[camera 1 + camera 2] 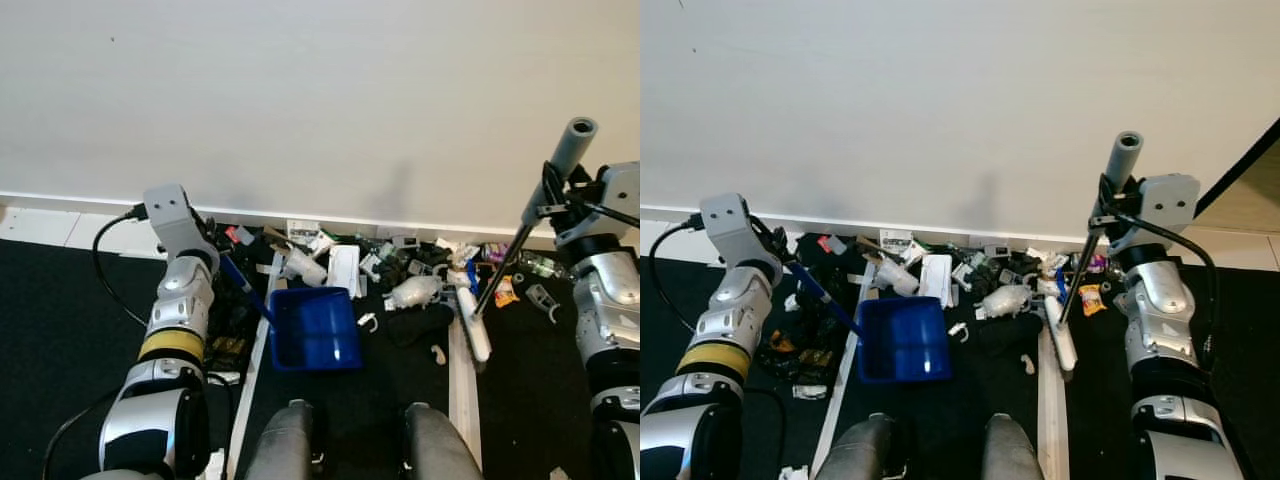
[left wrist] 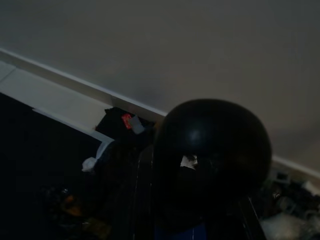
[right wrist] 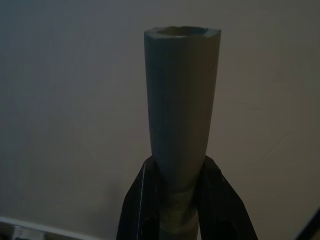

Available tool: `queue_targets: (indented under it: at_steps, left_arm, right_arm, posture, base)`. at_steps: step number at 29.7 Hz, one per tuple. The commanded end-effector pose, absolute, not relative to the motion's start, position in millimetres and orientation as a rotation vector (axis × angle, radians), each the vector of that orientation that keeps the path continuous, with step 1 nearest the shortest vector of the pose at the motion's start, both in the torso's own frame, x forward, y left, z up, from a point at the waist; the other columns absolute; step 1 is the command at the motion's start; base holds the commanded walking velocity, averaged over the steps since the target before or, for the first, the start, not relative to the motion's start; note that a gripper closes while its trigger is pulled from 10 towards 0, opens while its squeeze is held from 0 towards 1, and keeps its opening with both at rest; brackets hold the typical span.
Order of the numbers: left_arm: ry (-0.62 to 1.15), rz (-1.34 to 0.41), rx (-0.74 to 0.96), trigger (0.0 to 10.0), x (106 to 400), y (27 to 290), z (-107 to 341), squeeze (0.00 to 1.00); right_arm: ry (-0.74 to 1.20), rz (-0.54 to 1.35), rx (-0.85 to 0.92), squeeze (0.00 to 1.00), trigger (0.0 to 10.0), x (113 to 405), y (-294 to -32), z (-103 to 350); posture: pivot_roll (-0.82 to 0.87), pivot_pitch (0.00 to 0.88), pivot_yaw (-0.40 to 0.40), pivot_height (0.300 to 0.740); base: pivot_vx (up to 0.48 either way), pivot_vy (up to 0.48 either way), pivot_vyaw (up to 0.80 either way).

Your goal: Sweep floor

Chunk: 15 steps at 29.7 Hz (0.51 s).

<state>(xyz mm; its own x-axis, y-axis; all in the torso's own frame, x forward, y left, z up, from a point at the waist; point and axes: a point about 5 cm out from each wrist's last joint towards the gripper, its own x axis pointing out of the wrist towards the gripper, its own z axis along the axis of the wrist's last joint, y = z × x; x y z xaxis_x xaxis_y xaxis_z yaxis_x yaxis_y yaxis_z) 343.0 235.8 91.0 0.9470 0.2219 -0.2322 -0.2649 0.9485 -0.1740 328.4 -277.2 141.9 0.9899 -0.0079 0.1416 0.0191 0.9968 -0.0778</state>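
A blue dustpan point(image 1: 315, 328) rests on the black floor before a heap of litter point(image 1: 400, 275) along the baseboard. Its blue handle point(image 1: 245, 288) slants up into my left gripper point(image 1: 214, 250), which is shut on it; the left wrist view is dark, with a rounded black shape point(image 2: 212, 145) close to the camera. My right gripper point(image 1: 1105, 215) is shut on the broom's grey grip point(image 3: 180, 100), one black finger point(image 3: 136, 205) on either side. The broom's white head point(image 1: 472, 325) stands on the floor at the right end of the litter.
A white wall point(image 1: 320, 90) with a baseboard stands close ahead. Two white strips point(image 1: 258, 360) run across the black floor on either side of my legs point(image 1: 290, 445). More scraps lie by my left arm point(image 1: 800, 350). A black cable point(image 1: 105, 280) loops off the left wrist.
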Motion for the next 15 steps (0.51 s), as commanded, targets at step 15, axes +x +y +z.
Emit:
queue_targets:
  at_steps: [15]
  left_arm:
    - [0.162,0.246,-0.091,10.0,318,272,107,0.0]
  right_arm:
    - [-0.11,-0.02,-0.101,0.0,10.0,325,-287,138]
  posture:
    - [-0.09,0.199,0.056,0.74]
  base:
    - [0.0,0.0,0.0]
